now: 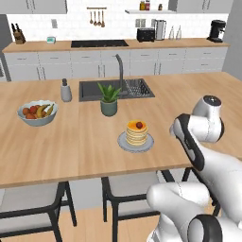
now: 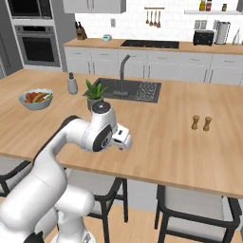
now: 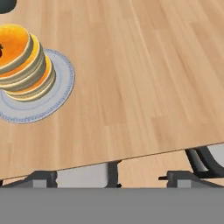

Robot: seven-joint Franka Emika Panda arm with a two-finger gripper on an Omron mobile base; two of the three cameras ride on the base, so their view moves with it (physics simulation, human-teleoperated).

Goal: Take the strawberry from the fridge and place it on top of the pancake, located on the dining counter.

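pancake [image 3: 22, 61] stack cut by left edge of hand view, with its plate [image 3: 59, 83]. dark speck at that edge, too little showing to identify. in right base view the arm's body hides the stack. strawberry [image 1: 139, 125] a small red blob in left base view, detail unresolved.

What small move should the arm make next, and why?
Probably none beyond easing clear: the tiny dark-red strawberry already sits atop the golden-tan pancake stack on its round grey plate, on the light-wood dining counter.
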